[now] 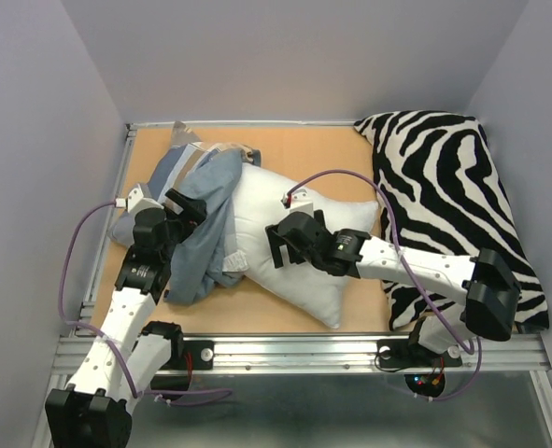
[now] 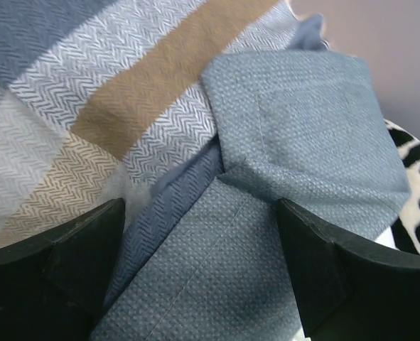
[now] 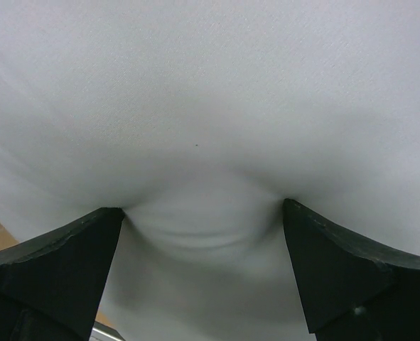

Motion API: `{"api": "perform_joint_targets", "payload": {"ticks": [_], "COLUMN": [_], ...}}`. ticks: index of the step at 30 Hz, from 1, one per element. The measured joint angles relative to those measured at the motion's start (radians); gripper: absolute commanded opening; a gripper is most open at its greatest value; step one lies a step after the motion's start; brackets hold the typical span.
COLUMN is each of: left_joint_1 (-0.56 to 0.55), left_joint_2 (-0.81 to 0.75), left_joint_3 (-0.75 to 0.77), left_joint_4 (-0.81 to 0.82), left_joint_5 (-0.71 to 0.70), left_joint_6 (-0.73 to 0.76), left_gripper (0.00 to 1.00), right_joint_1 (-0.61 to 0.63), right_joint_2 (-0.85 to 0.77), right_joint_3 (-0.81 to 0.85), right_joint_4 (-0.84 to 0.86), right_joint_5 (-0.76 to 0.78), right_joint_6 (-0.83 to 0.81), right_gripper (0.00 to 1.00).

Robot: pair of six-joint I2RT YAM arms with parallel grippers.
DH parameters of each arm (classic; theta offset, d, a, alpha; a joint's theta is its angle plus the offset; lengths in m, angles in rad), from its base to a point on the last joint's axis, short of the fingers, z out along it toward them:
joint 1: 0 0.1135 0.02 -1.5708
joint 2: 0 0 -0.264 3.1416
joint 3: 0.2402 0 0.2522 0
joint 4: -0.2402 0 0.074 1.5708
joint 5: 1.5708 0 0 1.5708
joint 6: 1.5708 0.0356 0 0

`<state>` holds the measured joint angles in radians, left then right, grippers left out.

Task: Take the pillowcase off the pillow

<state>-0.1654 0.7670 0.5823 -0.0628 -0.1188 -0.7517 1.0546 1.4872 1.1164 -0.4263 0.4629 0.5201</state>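
Both pairs of fingers spread wide, clamping nothing.
Left fingers (image 2: 74, 270) straddle the pillowcase (image 2: 302, 121); right fingers (image 3: 337, 270) press the white pillow (image 3: 210, 106).

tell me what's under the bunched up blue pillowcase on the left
The left end of the pillow runs under the pillowcase; its rest lies bare on the table. Whether that end is still inside the case is hidden by the folds.

One pillowcase (image 1: 212, 191), one white pillow (image 1: 260, 201), one zebra-striped cushion (image 1: 444, 177)
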Motion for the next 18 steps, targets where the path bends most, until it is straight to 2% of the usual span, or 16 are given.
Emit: {"api": "perform_joint_targets", "payload": {"ticks": [1, 3, 6, 7, 9, 10, 11, 14, 18], "left_joint_1": [0.002, 0.005, 0.006, 0.006, 0.003, 0.002, 0.0, -0.007, -0.012], "left_joint_2": [-0.011, -0.019, 0.018, 0.048, 0.077, 0.085, 0.089, 0.09, 0.127], "left_joint_3": [-0.021, -0.051, -0.053, -0.053, -0.054, -0.056, -0.058, -0.058, -0.019], "left_joint_4": [0.028, 0.076, 0.132, 0.167, 0.201, 0.215, 0.225, 0.231, 0.183], "left_joint_5": [0.03, 0.1, 0.187, 0.225, 0.26, 0.276, 0.293, 0.303, 0.258], "left_joint_6": [0.002, 0.011, 0.029, 0.035, 0.046, 0.048, 0.055, 0.069, 0.076], "left_gripper": [0.99, 0.96, 0.84, 0.78, 0.37, 0.21, 0.02, 0.0, 0.0], "right_joint_1": [0.001, 0.001, 0.001, 0.001, 0.0, -0.001, -0.003, -0.017, -0.061], "right_joint_2": [0.001, 0.013, 0.051, 0.063, 0.092, 0.104, 0.111, 0.114, 0.088], "right_joint_3": [-0.002, -0.001, 0.006, 0.011, 0.032, 0.045, 0.055, 0.069, 0.071], "right_joint_4": [0.003, 0.018, 0.036, 0.039, 0.039, 0.039, 0.038, 0.038, 0.039], "right_joint_5": [0.005, 0.019, 0.05, 0.058, 0.081, 0.089, 0.097, 0.105, 0.093], "right_joint_6": [0.001, 0.0, -0.002, -0.005, -0.006, -0.012, -0.014, -0.019, -0.024], "right_gripper": [1.0, 0.93, 0.7, 0.52, 0.35, 0.29, 0.17, 0.01, 0.01]}}
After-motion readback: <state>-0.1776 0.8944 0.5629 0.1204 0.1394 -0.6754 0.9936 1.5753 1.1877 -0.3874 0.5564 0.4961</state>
